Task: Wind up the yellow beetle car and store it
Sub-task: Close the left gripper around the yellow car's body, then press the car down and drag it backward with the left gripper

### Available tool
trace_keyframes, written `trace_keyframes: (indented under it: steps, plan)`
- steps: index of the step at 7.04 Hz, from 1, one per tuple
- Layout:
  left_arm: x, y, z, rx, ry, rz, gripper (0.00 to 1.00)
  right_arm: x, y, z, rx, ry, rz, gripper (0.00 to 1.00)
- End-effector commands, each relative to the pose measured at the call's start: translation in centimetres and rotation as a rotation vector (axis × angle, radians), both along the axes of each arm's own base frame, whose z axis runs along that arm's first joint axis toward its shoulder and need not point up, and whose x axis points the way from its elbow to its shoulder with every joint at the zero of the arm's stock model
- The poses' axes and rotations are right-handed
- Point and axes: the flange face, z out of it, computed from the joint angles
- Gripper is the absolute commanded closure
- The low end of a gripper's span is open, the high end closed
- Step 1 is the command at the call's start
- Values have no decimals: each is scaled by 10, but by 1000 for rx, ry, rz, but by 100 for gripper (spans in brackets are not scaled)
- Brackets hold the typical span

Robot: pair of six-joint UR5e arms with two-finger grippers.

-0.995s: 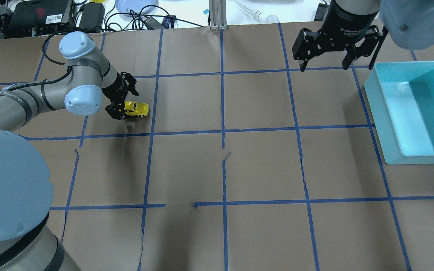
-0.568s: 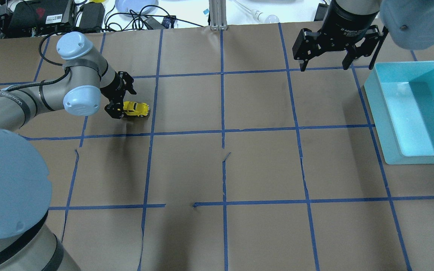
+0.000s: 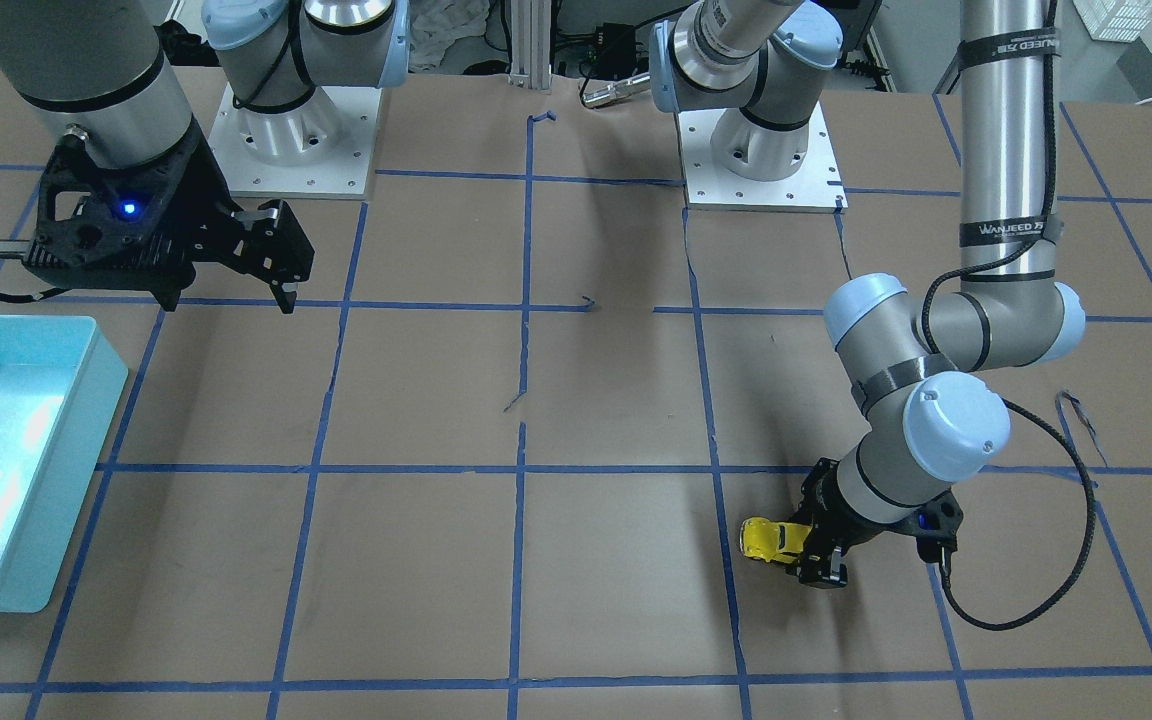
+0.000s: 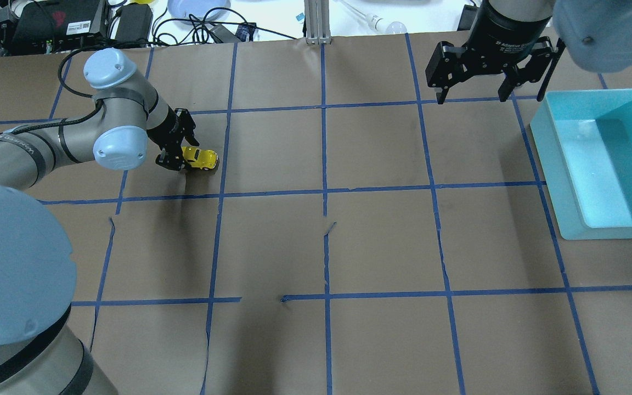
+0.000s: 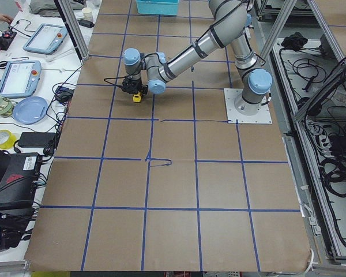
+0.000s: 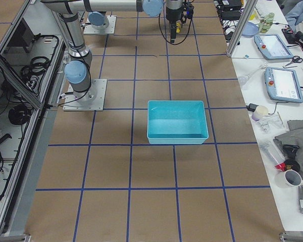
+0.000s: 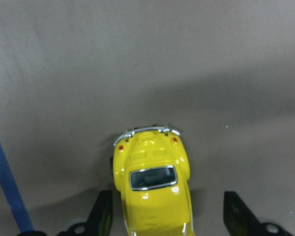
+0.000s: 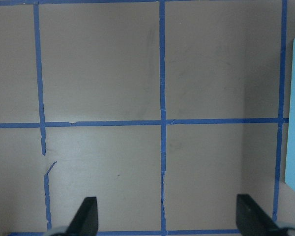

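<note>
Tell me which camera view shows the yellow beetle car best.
The left wrist-mounted view: the yellow beetle car is large and sharp there. Overhead and front-facing views show it small; exterior left, a speck; the rest, nothing.

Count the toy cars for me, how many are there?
1. The yellow beetle car sits on the brown paper on the robot's left side, one end between the left gripper's open jaws. I see none in the blue bin.

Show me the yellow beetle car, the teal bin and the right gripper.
yellow beetle car [image 4: 202, 158]: overhead view, its roof.
teal bin [image 4: 618, 232]: overhead view, its near wall.
right gripper [image 8: 168, 219]: right wrist view, between its fingers.
</note>
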Motion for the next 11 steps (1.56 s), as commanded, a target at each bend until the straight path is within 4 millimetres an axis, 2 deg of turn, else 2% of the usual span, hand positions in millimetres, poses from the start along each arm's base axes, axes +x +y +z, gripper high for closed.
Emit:
trace_keyframes:
  steps: [1, 4, 8, 11]
  plan:
    - [0, -1, 2, -3, 1, -10, 100, 0, 0, 0, 0, 0, 0, 0]
    - [0, 3, -1, 16, 12, 35, 100, 0, 0, -2, 3, -1, 0, 0]
    - [1, 5, 9, 32, 28, 90, 100, 0, 0, -1, 2, -2, -1, 0]
    - [2, 4, 1, 44, 30, 90, 100, 0, 0, -2, 3, -2, -1, 0]
